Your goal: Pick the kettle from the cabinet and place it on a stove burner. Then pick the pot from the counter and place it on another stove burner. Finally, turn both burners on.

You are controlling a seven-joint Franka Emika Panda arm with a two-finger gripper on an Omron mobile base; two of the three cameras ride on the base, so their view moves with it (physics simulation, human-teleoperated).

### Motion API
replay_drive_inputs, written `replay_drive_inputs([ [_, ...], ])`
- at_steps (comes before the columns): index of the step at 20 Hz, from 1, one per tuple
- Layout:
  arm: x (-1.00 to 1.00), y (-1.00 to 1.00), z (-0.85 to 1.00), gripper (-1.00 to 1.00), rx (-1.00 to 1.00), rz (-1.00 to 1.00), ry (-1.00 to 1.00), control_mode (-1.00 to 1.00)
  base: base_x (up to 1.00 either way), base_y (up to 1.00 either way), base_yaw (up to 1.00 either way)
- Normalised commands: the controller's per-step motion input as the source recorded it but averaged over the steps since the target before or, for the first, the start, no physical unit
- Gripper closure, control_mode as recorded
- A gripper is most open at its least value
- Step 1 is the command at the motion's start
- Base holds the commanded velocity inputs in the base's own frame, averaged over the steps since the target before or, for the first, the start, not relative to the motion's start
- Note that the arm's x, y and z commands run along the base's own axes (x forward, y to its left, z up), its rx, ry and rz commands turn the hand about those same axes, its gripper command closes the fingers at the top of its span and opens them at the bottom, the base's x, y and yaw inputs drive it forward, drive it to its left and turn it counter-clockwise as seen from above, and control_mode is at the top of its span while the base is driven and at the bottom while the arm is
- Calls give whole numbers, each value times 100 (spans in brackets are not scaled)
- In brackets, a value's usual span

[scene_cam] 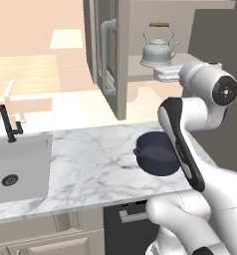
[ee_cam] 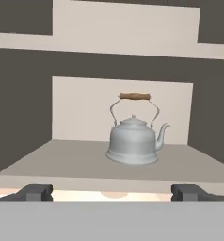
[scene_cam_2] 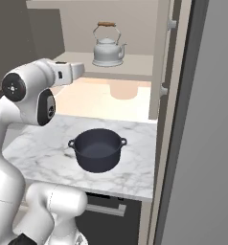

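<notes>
Gripper (ee_cam: 112, 192) jaws apart, facing kettle (ee_cam: 132, 143) | pot (scene_cam_2: 97, 149) on counter (scene_cam_2: 44, 148) | sink (scene_cam: 16, 167), probably, at left

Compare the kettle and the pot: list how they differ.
The kettle is pale silver-grey; the pot is dark blue-grey. The kettle is narrower, lidded, with a spout and an arched wooden-bar handle; the pot is broader, open-topped, with two side loops. The kettle stands on the cabinet shelf, the pot on the counter. Both stand upright, ungripped.
</notes>
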Motion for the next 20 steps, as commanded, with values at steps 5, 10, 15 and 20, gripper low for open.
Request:
replay_drive_inputs([
  [5, 12, 0, 12, -100, 0, 0, 0, -100, 0, 0, 0],
  [10, 23, 0, 10, -100, 0, 0, 0, -100, 0, 0, 0],
  [15, 29, 0, 5, -100, 0, 0, 0, -100, 0, 0, 0],
  [20, 32, 0, 6, -100, 0, -1, 0, -100, 0, 0, 0],
])
